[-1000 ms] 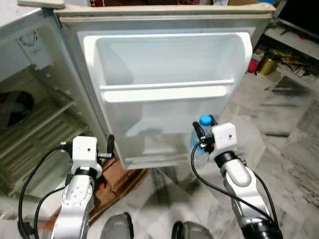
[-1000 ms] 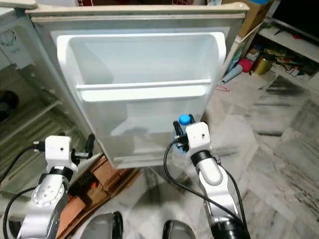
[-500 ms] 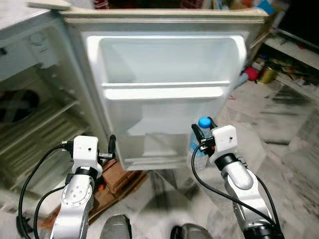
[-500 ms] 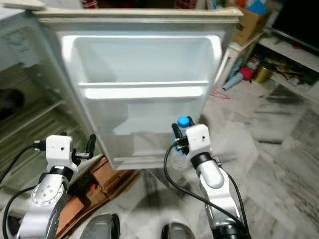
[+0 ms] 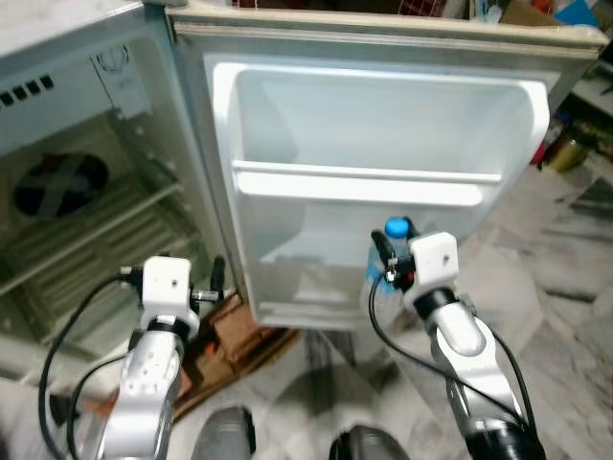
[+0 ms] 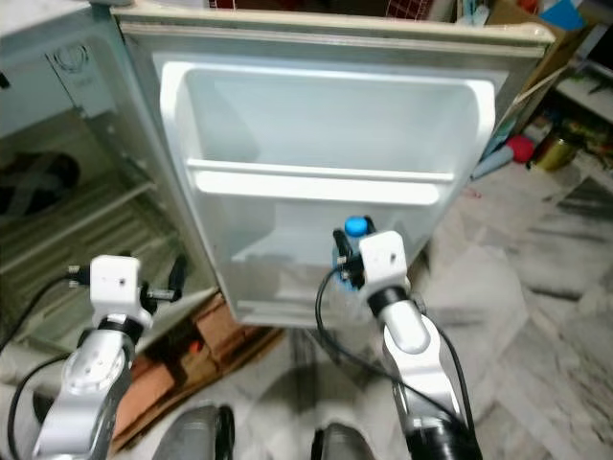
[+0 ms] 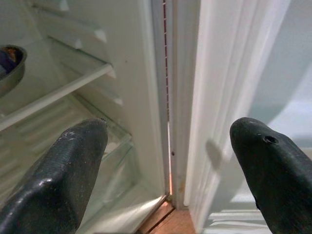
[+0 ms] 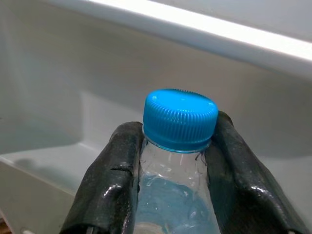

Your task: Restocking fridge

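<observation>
Head views: whole frame shifted since a second ago, fridge door (image 5: 383,134) now sitting further right and more of the fridge interior (image 5: 77,220) exposed on the left; camera movement, not the door swinging. Right gripper (image 5: 381,264) still clamped on the water bottle (image 5: 387,278), held upright just in front of the lower door shelf (image 5: 306,311), blue cap (image 5: 397,228) below the white rail of the upper shelf (image 5: 364,184). Bottle not yet seated, so restocking probably at the approach stage. Left gripper (image 5: 215,278) low beside the door's hinge edge, holding nothing. Cardboard (image 5: 230,340) lying on marbled floor (image 5: 546,297) below the door.

Left wrist view: two matt black fingers (image 7: 63,165) spread wide apart, nothing between; beyond them the hinge gap, smooth white plastic liner and a glass shelf (image 7: 58,92).

Right wrist view: glossy rubbery fingers (image 8: 109,180) pressed on both sides of the clear, ribbed neck; cap finely ridged; glossy moulded white door behind.
</observation>
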Available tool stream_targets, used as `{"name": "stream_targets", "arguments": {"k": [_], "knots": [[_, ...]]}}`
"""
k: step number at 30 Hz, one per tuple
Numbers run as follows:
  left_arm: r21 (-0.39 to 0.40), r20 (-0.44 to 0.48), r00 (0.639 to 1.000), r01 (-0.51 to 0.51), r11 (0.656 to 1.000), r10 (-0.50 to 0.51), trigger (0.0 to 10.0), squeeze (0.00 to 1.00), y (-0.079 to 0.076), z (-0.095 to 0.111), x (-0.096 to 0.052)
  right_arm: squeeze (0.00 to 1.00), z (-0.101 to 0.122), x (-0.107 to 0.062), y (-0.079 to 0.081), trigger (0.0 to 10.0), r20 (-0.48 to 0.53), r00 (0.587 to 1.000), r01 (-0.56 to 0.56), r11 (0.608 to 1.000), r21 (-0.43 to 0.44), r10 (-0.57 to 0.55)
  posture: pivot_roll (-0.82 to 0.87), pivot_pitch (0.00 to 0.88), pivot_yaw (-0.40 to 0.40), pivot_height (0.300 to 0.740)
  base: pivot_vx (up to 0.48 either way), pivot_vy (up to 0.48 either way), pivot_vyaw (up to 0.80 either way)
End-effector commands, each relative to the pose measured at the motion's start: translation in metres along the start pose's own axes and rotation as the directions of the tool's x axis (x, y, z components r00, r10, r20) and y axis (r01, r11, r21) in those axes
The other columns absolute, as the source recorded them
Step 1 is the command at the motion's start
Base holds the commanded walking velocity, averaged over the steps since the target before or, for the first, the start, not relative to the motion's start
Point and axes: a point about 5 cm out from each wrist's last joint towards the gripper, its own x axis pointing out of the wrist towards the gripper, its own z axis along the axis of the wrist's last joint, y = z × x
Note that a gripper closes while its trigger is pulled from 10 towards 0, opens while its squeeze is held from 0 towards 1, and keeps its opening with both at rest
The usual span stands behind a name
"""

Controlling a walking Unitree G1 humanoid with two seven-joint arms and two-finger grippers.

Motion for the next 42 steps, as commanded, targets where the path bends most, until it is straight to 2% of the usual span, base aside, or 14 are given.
{"name": "stream_targets", "arguments": {"k": [1,6,18,32,42], "knots": [[-0.007,-0.009,1.0,0.007,1.0,-0.007,10.0,0.0,-0.001,-0.001,-0.001,0.0,0.001,0.0,-0.006,10.0,-0.005,0.999,0.034,0.999,-0.002,-0.034,0.05,0.125,-0.056,0.74,0.0,0.0,-0.62],[-0.014,-0.007,1.0,0.006,1.0,-0.006,10.0,0.0,-0.002,0.001,0.001,0.0,0.001,0.002,-0.006,10.0,-0.002,0.999,0.039,0.999,0.008,-0.039,0.05,0.126,-0.055,0.74,0.0,0.0,-0.76],[-0.007,-0.014,1.0,-0.015,1.0,0.014,10.0,0.0,-0.001,0.001,0.001,0.0,0.006,0.007,-0.003,10.0,0.019,1.0,0.02,0.999,0.028,-0.021,0.05,0.137,-0.054,0.74,0.0,0.0,0.0],[-0.008,-0.016,1.0,-0.011,1.0,0.011,10.0,0.0,-0.003,0.0,0.001,0.0,0.007,0.008,-0.001,10.0,0.027,1.0,0.012,0.999,0.031,-0.013,0.05,0.147,-0.055,0.65,0.0,0.0,0.0],[-0.008,-0.007,1.0,-0.006,1.0,0.006,10.0,0.0,-0.003,0.002,0.001,0.0,0.008,0.011,0.0,10.0,0.036,0.999,0.01,1.0,0.024,-0.011,0.05,0.139,-0.055,0.65,0.0,0.0,0.0]]}}
